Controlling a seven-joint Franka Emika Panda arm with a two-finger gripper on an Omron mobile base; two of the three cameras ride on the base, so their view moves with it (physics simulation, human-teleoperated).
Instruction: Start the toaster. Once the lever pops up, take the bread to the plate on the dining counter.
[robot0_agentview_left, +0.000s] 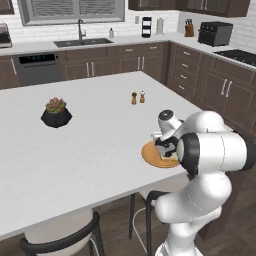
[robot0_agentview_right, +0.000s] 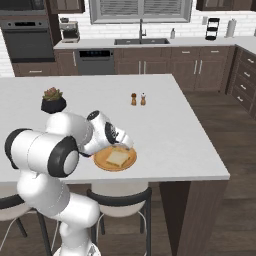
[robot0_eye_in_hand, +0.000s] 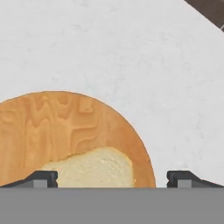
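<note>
Arm: one, white with dark joints, folded at the elbow, forearm reaching forward and down. Wrist: bent downward, hand pointing at the surface below. Gripper (robot0_eye_in_hand: 112, 178): low, jaws spread wide, two dark fingertips (robot0_eye_in_hand: 41, 177) standing well apart, nothing clamped between them.

Bread (robot0_agentview_right: 117, 159) flat on plate (robot0_agentview_right: 102, 161), near worktop (robot0_agentview_right: 165, 125) front edge; tool (robot0_agentview_right: 126, 145) just above; plant pot (robot0_agentview_right: 53, 103) well apart.
</note>
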